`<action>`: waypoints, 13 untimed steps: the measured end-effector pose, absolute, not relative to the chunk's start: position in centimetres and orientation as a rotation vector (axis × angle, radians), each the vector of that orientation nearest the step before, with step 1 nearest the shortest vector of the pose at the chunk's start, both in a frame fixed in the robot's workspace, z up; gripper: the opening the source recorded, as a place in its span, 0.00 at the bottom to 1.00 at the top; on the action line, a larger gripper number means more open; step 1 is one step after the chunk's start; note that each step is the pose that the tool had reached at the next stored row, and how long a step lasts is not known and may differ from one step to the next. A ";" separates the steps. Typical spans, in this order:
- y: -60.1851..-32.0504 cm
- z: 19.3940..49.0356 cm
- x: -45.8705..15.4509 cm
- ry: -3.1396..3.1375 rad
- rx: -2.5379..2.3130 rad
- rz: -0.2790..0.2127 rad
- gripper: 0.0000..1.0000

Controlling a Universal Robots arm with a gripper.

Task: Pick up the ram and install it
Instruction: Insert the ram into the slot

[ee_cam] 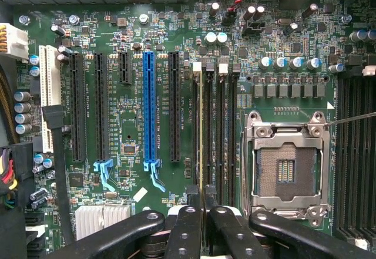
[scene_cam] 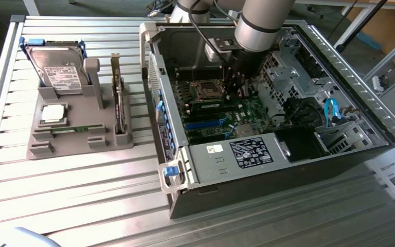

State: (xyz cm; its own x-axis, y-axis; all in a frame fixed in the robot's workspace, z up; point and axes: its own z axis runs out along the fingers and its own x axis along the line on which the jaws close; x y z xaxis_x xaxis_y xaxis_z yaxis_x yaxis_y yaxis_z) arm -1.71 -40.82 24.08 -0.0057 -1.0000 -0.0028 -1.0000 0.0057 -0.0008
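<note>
The arm (scene_cam: 263, 23) reaches down from the far side into the open computer case (scene_cam: 287, 177), which lies on its side on the slatted metal table (scene_cam: 81, 190). The tool (scene_cam: 235, 88) hangs low over the green motherboard (ee_cam: 129, 106).

In the wrist view the tool (ee_cam: 201, 195) has its two black fingers (ee_cam: 189, 212) pressed together on the ram (ee_cam: 201, 130). The ram is seen edge-on as a thin pale line. It runs along the bank of black memory slots (ee_cam: 226, 130), between the blue slot (ee_cam: 149, 106) and the open processor socket (ee_cam: 286, 168), and lines up with the slots nearest the blue one. I cannot tell whether it is seated in a slot or just above it.

On the exterior view's left, well apart from the case, a grey holder (scene_cam: 74, 146) stands on the table. It carries a hard drive (scene_cam: 59, 72) upright at its far end, a square silver processor chip (scene_cam: 53, 113) lying flat, and a dark expansion card (scene_cam: 119, 98) on edge along its right side.
</note>
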 end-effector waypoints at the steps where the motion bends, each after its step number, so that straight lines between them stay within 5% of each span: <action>1: -40.8 24.1 -1.7 2.226 -2.213 0.002 0.12; 13: -40.8 23.9 -1.7 2.226 -2.213 0.002 0.12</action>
State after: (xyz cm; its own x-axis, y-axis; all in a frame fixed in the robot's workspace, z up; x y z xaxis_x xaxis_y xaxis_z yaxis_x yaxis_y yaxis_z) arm -1.72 -40.83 23.88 -0.0058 -1.0000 -0.0028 -1.0000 0.0058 -0.0008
